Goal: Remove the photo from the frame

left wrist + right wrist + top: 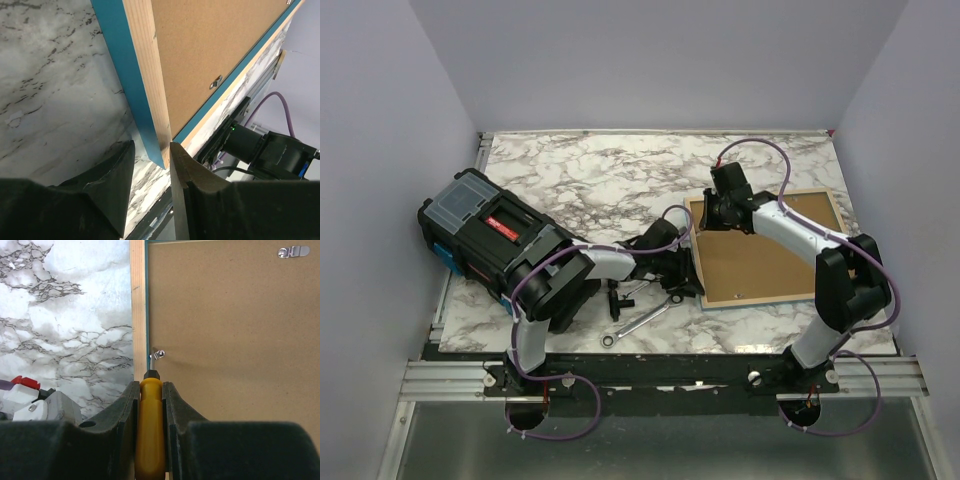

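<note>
- Brown board faces up inside the frame, which lies back up on the right part of the marble table.
- In the left wrist view, the frame has a turquoise side and a pale wood rim on its back.
- No view shows the photo.
- The right gripper is at the far left corner of the frame. Its jaws are clenched on the yellow handle of a screwdriver.
- The screwdriver tip sits at a small metal clip on the left edge of the board. A second clip is at another edge.
- The left gripper is at the near left corner of the frame, with one jaw on each side of it.
- Its jaws are released: one finger stands apart from the turquoise side. The other finger is just beside the wood rim, and it is not possible to tell whether it touches.
- A black toolbox stands on the left of the table.
- A wrench lies near the left arm.
</note>
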`<action>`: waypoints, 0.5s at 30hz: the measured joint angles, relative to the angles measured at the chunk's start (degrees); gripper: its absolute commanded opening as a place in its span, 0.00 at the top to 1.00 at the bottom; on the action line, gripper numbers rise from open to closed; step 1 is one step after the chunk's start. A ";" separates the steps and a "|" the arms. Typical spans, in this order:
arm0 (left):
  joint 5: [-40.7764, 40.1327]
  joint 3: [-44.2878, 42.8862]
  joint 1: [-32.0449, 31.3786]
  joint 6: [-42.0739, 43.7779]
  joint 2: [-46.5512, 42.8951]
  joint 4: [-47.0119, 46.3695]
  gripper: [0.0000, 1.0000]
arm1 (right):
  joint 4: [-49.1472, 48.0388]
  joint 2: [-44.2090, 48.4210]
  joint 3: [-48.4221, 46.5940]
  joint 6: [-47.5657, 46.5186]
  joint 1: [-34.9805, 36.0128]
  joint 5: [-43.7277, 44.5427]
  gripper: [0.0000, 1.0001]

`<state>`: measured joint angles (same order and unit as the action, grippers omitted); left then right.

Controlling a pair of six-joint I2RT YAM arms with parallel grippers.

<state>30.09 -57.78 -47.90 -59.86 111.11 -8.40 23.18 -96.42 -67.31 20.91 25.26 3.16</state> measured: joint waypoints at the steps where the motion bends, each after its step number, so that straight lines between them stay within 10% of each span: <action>1: -0.17 -0.28 0.00 0.02 0.13 0.26 0.63 | -0.02 0.11 0.11 0.00 0.04 0.02 0.99; 15: -0.70 -1.05 0.00 0.07 0.46 1.31 0.60 | 4.42 3.19 1.73 -0.15 0.42 1.46 0.99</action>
<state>29.39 -58.83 -47.90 -59.79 111.57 -7.09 27.59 -93.23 -65.58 20.75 25.67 4.62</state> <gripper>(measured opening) 0.365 0.236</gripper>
